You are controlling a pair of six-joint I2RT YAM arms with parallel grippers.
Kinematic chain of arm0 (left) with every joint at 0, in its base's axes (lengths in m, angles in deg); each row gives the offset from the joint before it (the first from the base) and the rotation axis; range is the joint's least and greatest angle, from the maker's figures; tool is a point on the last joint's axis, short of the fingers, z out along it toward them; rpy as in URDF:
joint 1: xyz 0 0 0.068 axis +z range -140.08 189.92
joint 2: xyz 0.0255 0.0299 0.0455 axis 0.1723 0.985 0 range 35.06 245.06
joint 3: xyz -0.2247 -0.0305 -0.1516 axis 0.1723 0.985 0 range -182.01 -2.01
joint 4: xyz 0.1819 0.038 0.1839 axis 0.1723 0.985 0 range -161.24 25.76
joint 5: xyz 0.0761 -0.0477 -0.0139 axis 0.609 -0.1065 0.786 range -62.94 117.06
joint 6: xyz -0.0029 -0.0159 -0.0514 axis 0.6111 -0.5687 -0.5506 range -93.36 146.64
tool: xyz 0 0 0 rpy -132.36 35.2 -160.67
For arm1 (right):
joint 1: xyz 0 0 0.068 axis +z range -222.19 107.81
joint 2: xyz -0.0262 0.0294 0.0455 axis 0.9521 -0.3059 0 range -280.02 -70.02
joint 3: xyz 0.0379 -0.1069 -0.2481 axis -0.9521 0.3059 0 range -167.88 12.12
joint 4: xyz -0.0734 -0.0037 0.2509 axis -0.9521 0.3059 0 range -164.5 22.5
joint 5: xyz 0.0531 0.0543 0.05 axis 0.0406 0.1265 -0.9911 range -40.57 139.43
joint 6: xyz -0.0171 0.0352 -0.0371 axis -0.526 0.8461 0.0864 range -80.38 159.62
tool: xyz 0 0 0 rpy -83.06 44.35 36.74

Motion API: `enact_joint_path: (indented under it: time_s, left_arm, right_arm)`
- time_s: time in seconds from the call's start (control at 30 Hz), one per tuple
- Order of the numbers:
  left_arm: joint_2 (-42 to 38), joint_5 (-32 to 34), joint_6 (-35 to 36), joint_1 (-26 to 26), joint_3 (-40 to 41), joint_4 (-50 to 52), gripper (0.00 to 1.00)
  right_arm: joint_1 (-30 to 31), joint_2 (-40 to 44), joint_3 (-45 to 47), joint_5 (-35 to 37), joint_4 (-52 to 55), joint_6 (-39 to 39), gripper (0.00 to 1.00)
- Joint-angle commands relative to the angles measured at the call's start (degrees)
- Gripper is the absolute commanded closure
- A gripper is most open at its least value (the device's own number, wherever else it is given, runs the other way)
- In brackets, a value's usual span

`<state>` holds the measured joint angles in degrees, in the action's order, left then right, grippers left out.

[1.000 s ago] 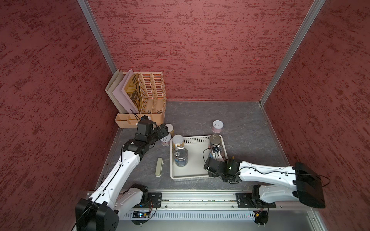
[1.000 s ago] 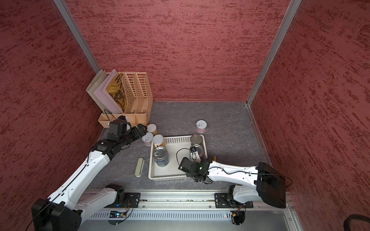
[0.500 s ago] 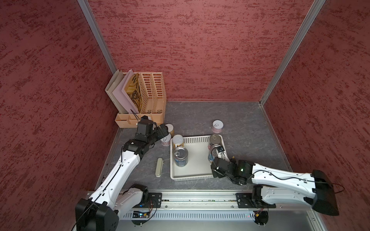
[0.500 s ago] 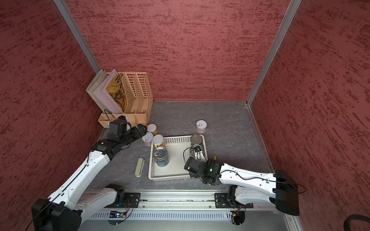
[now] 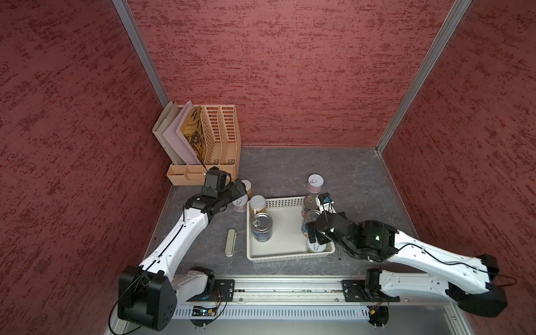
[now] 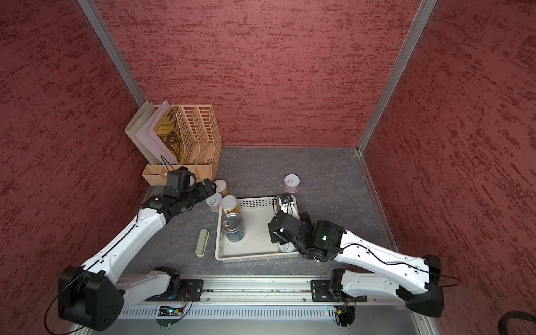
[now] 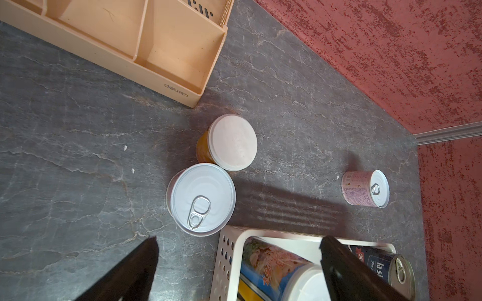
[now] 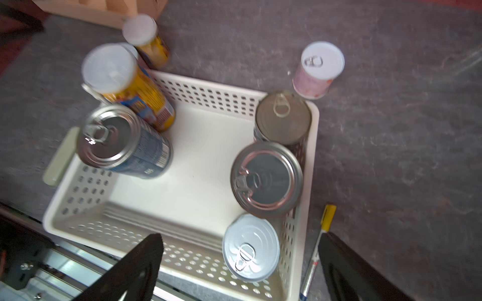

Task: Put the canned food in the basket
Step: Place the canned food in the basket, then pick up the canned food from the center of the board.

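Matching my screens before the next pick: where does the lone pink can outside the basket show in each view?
Top view: pink can stands alone behind the basket's far right corner.
Top view: pink can, same spot.
Left wrist: pink can beyond the basket, near the red wall.
Right wrist: pink can just past the basket corner holding the brown-lidded can.
Shared landmark: the white basket.
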<state>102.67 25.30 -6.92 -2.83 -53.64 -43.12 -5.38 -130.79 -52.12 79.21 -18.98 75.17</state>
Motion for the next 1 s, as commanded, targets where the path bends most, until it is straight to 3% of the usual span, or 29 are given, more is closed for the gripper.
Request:
enact_joint_path:
  time_s: [0.0, 0.23, 0.5, 0.6, 0.73, 0.97]
  left_arm:
    - [1.9, 1.4, 1.4, 0.5, -1.6, -2.4, 0.0]
    - [7.2, 3.9, 3.3, 0.5, -3.7, -4.1, 0.0]
    - [12.5, 8.8, 8.0, -3.3, -7.1, -4.7, 0.0]
    - [14.3, 13.0, 10.1, -6.2, -8.9, -3.9, 0.0]
    - [16.2, 9.1, 10.6, -5.6, -9.4, -5.0, 0.0]
    - [20.7, 12.0, 12.5, -5.7, -12.0, -3.3, 0.0]
  right_arm:
    - [-0.2, -3.1, -6.4, 5.8, -3.2, -6.5, 0.02]
    - [-6.0, -6.2, -10.3, 4.8, -16.8, -12.4, 0.02]
    - [-18.8, 2.2, 7.8, -2.7, -33.3, -8.5, 0.02]
    - [-19.2, 4.1, 11.6, 0.6, -35.2, -8.4, 0.02]
    - [-19.5, 2.2, 11.4, 1.5, -35.1, -8.7, 0.02]
    - [-19.5, -3.1, 9.7, -1.1, -34.3, -8.7, 0.02]
